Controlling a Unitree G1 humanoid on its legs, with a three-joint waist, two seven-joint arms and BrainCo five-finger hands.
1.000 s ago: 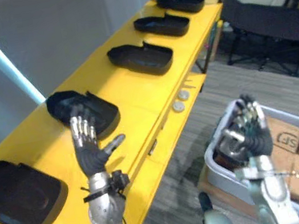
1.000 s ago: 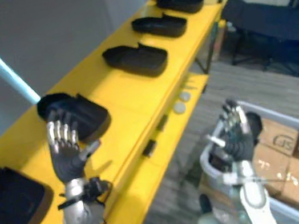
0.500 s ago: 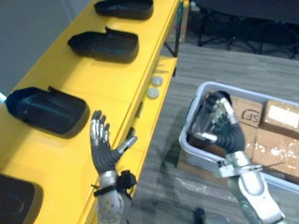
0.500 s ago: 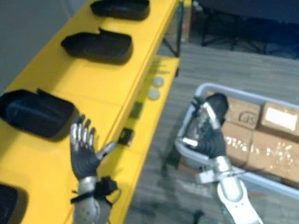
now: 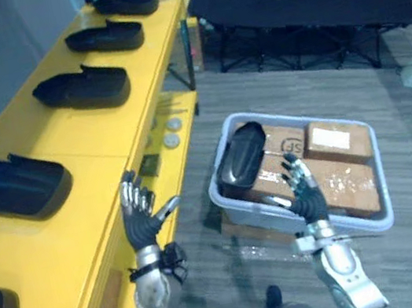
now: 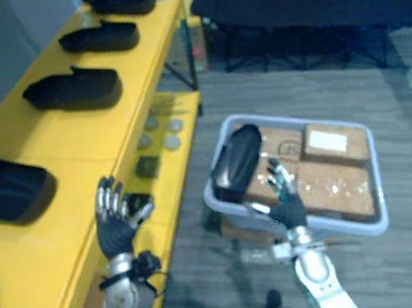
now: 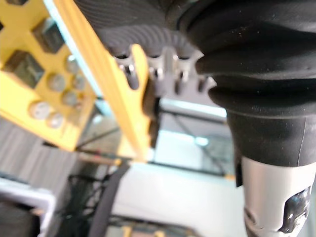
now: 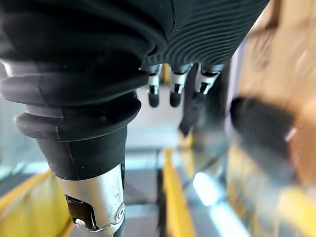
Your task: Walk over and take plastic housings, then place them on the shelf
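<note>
Leaning in the grey bin (image 5: 250, 214): one black plastic housing (image 5: 239, 162), propped at the bin's left end against the cardboard boxes.
Cardboard boxes (image 5: 335, 139): lying flat and filling the rest of the bin.
Right hand (image 5: 306, 198): raised over the bin's near rim, close to the housing in the bin but apart from it. Its fingers are straight and spread wide, and it holds nothing.
Left hand (image 5: 141, 217): raised to the left of the bin, over the shelf's edge. Its fingers are straight forward with the thumb out to the side, and it holds nothing.
Yellow shelf (image 5: 67, 138): runs along the left of the bin, from nearer than the bin to well beyond it.
Shelved housings (image 5: 12, 186): black, set in a row along the shelf top with gaps between them, all well apart from the bin.
Round discs (image 5: 170, 132): on a lower yellow ledge, just left of the bin's far corner.
Black cot (image 5: 308, 8): on the grey floor beyond the bin.
</note>
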